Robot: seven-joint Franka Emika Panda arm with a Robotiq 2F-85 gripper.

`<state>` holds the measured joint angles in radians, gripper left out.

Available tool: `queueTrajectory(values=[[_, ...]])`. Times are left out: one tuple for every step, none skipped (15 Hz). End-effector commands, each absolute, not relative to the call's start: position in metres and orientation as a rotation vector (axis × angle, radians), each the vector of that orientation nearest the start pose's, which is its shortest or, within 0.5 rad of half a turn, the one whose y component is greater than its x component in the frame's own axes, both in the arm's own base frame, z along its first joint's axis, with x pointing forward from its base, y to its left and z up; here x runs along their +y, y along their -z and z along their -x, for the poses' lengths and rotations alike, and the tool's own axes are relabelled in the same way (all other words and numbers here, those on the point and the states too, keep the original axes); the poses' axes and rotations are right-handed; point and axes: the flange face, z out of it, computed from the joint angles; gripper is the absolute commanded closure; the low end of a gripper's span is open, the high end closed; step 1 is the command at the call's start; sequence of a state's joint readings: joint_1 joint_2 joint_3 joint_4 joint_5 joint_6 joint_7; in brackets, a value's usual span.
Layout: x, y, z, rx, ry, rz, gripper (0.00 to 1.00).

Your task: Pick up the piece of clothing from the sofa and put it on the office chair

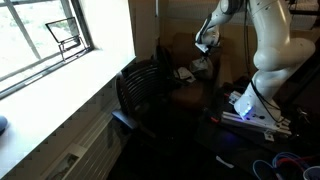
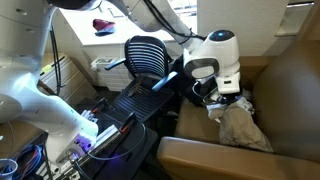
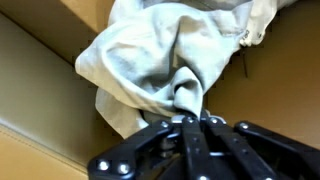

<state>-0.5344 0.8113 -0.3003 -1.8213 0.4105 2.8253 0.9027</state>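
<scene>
A: Entry, in an exterior view?

B: Arm (image 1: 268, 50), white, bent over a brown sofa (image 1: 190, 98). Pincer (image 1: 204, 46) is low above the seat, its jaws too small to read here. Cloth (image 1: 203, 64), pale, is just under the pincer, at the sofa. Chair (image 1: 140, 92), dark, stands beside the sofa, near the window (image 1: 50, 40).

A: Entry, in an exterior view?

B: Pincer (image 2: 222, 100) is down at the upper edge of the cloth (image 2: 242, 126), touching it. The cloth, beige and crumpled, is on the sofa (image 2: 285, 90) seat. Chair (image 2: 150, 55), with a black mesh back, is just beside the sofa and apart from the cloth.

A: Wrist view?

B: Pincer (image 3: 190, 118) is pressed together on a fold of the cloth (image 3: 160, 60), with the fold pinched between the two tips. The rest of the cloth is bunched beyond them. Brown sofa (image 3: 40, 85) surface shows on both sides.

A: Location of the task's item?

B: Cloth at the sofa, in the pincer's grip, not on the chair.
</scene>
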Motion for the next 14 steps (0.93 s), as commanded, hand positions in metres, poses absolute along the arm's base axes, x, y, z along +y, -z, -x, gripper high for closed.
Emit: queueTrajectory(values=[[-0.487,-0.136,-0.437,2.629,0.396,1.705,0.96],[-0.487,-0.138,-0.438,2.632,0.401,1.703,0.96],[-0.487,-0.135,-0.439,2.635,0.4,1.705,0.96],[-0.488,-0.131,-0.438,2.639,0.396,1.706,0.99],[-0.5,-0.15,-0.429,2.645,0.483,1.704,0.99],[-0.508,-0.179,-0.424,2.622,0.592,1.701,0.99],[-0.506,-0.209,-0.423,2.555,0.687,1.759,0.99],[-0.507,-0.225,-0.422,2.517,0.761,1.808,0.99],[-0.504,-0.247,-0.424,2.465,0.831,1.868,0.99],[-0.499,-0.27,-0.428,2.4,0.876,1.93,0.99],[-0.489,-0.29,-0.434,2.336,0.904,1.991,0.99],[-0.478,-0.309,-0.44,2.27,0.925,2.045,0.99],[-0.461,-0.322,-0.45,2.199,0.938,2.098,0.99],[-0.441,-0.337,-0.458,2.121,0.95,2.146,0.99]])
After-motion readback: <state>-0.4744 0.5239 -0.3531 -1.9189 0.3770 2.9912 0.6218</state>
